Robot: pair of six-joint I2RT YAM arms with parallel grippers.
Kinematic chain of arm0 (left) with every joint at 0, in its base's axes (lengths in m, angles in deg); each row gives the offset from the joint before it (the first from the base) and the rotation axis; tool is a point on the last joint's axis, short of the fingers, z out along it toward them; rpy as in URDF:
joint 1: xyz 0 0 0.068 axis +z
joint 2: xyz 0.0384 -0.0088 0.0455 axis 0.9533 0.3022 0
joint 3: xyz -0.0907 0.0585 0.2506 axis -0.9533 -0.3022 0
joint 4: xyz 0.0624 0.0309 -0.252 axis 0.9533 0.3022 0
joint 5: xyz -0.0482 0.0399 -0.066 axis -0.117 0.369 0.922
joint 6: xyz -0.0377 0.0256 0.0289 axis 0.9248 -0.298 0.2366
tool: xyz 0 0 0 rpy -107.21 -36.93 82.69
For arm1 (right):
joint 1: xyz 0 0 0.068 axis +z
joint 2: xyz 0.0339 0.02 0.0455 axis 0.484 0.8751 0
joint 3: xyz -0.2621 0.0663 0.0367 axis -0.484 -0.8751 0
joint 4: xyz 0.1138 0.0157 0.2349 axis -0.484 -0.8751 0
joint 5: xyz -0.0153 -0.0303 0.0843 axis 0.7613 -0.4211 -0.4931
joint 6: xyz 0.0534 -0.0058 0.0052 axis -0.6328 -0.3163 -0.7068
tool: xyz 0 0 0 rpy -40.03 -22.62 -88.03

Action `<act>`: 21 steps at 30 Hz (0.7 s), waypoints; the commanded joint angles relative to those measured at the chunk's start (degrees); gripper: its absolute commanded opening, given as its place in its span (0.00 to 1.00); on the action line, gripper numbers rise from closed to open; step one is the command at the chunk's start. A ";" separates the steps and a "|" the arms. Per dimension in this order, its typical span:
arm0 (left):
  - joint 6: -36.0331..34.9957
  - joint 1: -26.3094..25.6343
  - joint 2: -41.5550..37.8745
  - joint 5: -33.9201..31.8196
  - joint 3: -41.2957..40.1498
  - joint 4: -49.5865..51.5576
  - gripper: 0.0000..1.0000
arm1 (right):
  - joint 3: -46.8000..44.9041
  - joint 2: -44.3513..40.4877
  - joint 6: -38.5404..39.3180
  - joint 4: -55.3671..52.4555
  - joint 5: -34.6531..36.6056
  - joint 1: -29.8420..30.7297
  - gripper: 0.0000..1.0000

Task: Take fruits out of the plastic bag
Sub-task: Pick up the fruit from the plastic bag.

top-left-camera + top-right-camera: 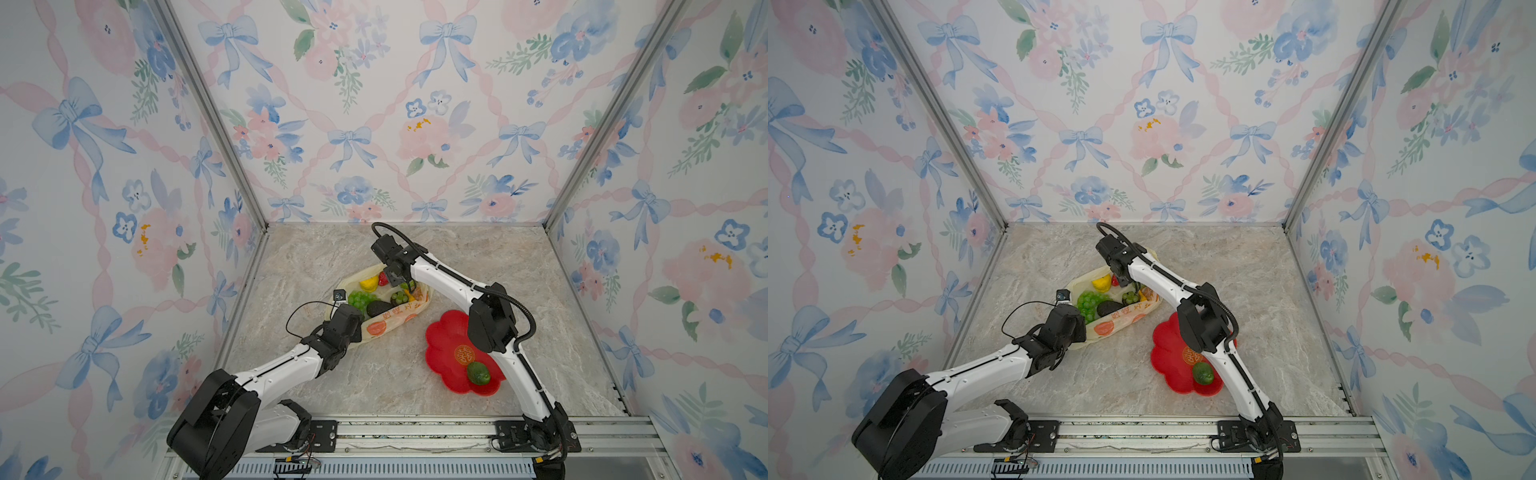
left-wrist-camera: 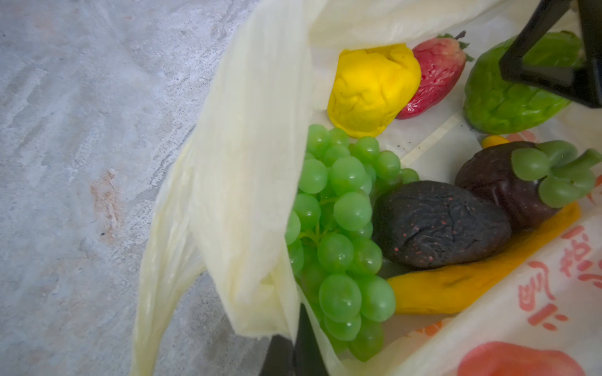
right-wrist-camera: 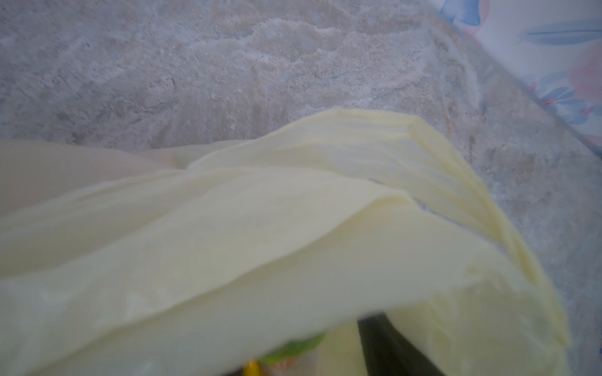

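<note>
On the marbled table [image 1: 374, 386], the crinkly pale-yellow plastic bag [image 1: 390, 322], printed with orange characters, is pinched at its rim by the closed left gripper [image 2: 293, 345]. A gold 囍 is borne by the glossy red flower-shaped plate [image 1: 444, 353]. Inside the bag, the right gripper [image 1: 402, 283] is spread wide at the bumpy green citrus [image 2: 508, 97].

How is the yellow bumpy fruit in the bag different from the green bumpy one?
The yellow fruit is bright yellow and touches the strawberry; the green fruit lies apart from it. The right hand reaches down at the green fruit; nothing covers the yellow fruit. Both are bumpy and inside the plastic bag.
</note>
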 commanded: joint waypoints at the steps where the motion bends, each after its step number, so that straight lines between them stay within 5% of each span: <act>1: -1.07 -0.34 0.10 0.04 -0.16 -0.41 0.00 | 0.07 0.97 0.03 0.04 -1.14 -0.42 0.73; 21: -1.13 -0.39 0.23 0.11 -0.11 -0.34 0.00 | -3.15 0.71 1.04 1.86 0.58 1.34 0.72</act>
